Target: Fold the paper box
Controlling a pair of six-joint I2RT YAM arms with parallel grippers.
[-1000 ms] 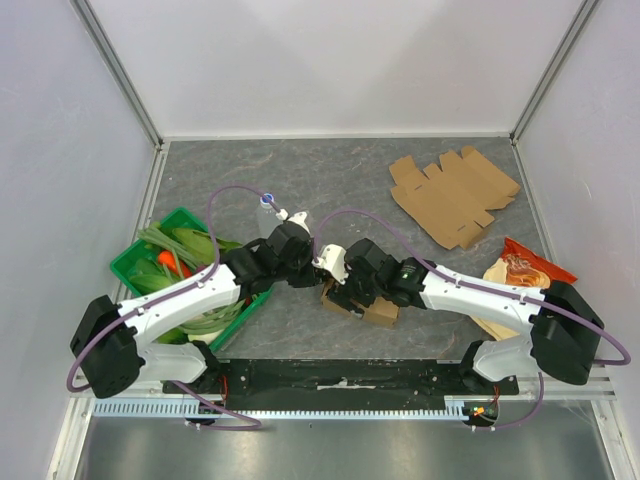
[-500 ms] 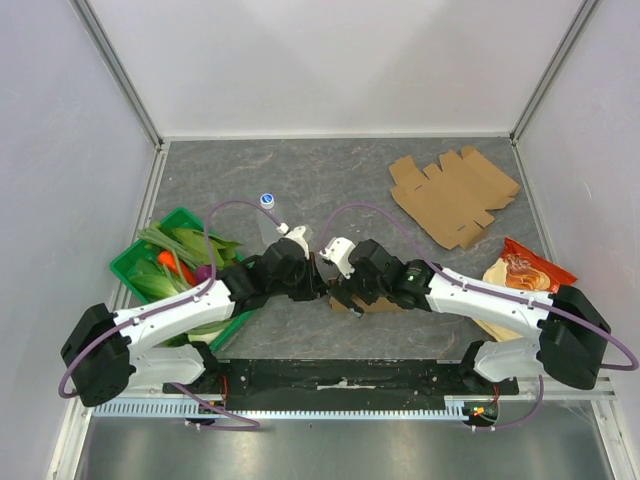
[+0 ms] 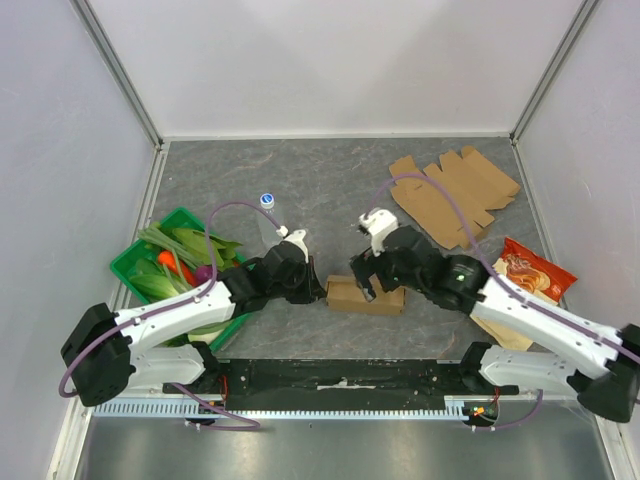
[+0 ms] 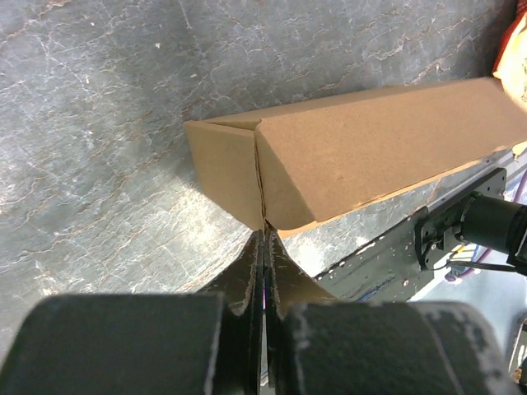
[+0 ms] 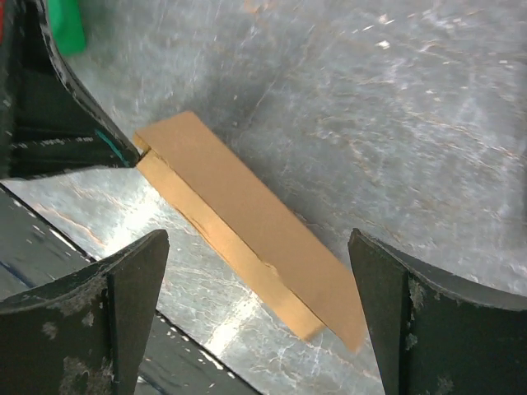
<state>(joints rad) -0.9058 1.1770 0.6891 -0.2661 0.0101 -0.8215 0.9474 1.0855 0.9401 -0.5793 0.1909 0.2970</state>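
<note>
Folded paper box (image 3: 345, 298), shown held up off the table (image 3: 300, 170) near its front edge, between the two arms. In the top view part of it is hidden by the right gripper (image 5: 257, 247), whose fingers are spread wide apart over it. The left gripper (image 4: 263, 247) is seen pressed together, its tips set against the seam at the box's end; whether a flap is pinched there cannot be made out. The box's other end is cut off in the left wrist view
</note>
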